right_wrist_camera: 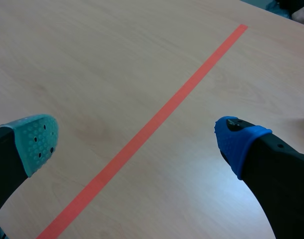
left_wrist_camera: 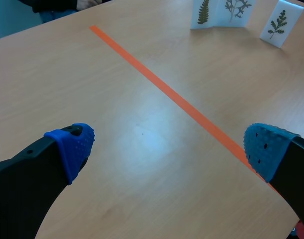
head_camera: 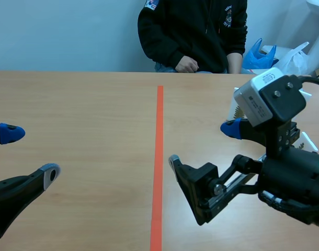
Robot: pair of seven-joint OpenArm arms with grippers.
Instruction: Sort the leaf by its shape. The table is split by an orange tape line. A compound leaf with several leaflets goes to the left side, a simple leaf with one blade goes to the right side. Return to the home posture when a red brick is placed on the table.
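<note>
Left fingers (left_wrist_camera: 75, 147) and right fingers (right_wrist_camera: 236, 144) gape empty as leaf cards (left_wrist_camera: 235, 11) stand at the left's one o'clock, past the tape (left_wrist_camera: 162, 87), nearer the right pair.

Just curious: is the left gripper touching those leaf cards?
Apart. Left wrist view: the leaf cards stand far ahead of the left gripper, bare table between.

Left pincer (head_camera: 31, 154) spread, right pincer (head_camera: 201, 145) spread
</note>
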